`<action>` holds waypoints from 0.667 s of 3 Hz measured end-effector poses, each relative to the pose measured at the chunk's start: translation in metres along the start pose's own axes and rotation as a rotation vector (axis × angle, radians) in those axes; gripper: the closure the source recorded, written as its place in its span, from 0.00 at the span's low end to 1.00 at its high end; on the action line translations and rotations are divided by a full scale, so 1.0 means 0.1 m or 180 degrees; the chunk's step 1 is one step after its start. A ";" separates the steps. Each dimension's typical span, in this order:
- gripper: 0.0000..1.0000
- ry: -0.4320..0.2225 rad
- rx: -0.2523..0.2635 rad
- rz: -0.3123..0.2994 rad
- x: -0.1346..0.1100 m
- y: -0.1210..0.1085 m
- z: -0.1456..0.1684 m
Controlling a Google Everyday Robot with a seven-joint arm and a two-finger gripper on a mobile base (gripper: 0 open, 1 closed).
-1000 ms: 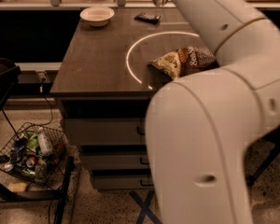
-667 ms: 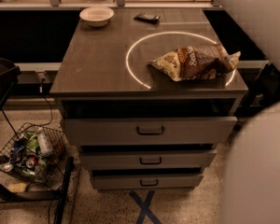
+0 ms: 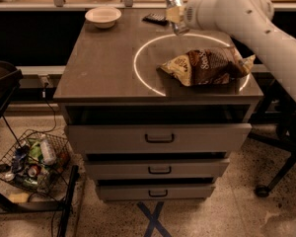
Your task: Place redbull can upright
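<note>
The redbull can [image 3: 173, 0] is a slim silvery can, held nearly upright and slightly tilted above the far part of the table, over the back edge of the white circle [image 3: 138, 68] marked on the top. My gripper [image 3: 178, 18] is at the end of the white arm [image 3: 246, 14], which reaches in from the right. It is shut around the can's middle. I cannot tell whether the can's lower end touches the tabletop.
A brown chip bag [image 3: 207, 65] lies inside the circle at the right. A white bowl [image 3: 103, 16] and a dark flat object [image 3: 155, 18] sit at the table's back. Drawers [image 3: 159, 138] face me. A wire basket [image 3: 34, 159] of litter stands on the floor at left.
The arm, which filled the right of the view a second ago, has swung out over the far side of the table and now shows the can in the gripper.
</note>
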State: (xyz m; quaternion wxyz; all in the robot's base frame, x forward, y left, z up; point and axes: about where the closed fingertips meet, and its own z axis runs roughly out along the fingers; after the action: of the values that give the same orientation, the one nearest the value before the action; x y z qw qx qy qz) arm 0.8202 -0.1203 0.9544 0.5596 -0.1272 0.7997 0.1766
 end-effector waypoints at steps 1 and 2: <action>1.00 -0.0211 -0.0345 0.0433 0.10 -0.36 -0.18; 1.00 -0.0330 -0.0669 0.0391 -0.02 0.02 -0.14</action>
State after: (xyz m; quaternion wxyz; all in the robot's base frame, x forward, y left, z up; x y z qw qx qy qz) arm 0.8081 -0.1246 0.9611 0.5719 -0.1266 0.7531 0.2996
